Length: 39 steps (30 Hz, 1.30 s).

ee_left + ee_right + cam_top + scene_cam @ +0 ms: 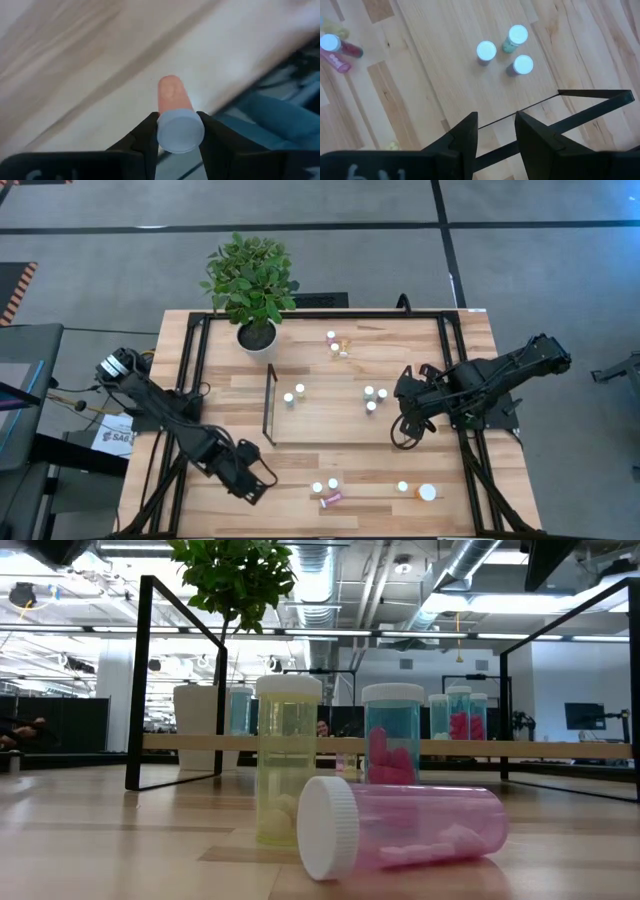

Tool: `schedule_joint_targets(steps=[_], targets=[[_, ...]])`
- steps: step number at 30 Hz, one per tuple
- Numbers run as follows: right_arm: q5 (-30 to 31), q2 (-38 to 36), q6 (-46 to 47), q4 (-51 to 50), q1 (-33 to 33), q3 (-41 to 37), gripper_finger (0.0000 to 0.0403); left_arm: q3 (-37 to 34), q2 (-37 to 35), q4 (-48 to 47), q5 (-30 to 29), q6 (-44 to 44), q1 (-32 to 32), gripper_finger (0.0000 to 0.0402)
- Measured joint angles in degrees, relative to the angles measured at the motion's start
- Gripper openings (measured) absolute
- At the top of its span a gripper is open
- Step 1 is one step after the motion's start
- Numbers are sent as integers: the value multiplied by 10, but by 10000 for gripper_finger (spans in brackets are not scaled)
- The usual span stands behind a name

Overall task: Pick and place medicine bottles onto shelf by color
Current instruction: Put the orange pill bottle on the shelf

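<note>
Pale wood planks fill the table [200, 500], and near its front left corner the left gripper [177, 134] is clamped on a small orange bottle with a white cap [175, 117]. The right gripper [496, 131], empty and slightly parted, hovers over the low light-wood shelf [330, 425], where five bottles already stand. Others wait at front and back, so much sorting remains.
</note>
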<state>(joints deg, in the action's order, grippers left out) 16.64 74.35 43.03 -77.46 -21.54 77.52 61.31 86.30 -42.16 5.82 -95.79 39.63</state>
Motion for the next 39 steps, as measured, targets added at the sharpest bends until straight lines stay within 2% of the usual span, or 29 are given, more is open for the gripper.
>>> schedule_joint_targets(steps=[9,14,18,25,30,35,39], targets=[[0,0,-2,-1,0,0,154,109,9,-1,-46,100,-69,95],[0,0,-16,-3,-2,0,154,192,72,-9,-15,194,-111,95],[0,0,-38,-3,-2,0,154,285,143,-77,11,302,-147,94],[0,0,-62,-7,-2,0,154,409,221,-236,-6,457,-214,97],[0,0,-62,-9,-2,0,154,416,236,-261,-10,562,-255,101],[1,0,-61,-8,-1,0,154,409,236,-274,-26,714,-290,101],[13,0,-60,-7,1,0,154,408,236,-308,-31,803,-316,102]])
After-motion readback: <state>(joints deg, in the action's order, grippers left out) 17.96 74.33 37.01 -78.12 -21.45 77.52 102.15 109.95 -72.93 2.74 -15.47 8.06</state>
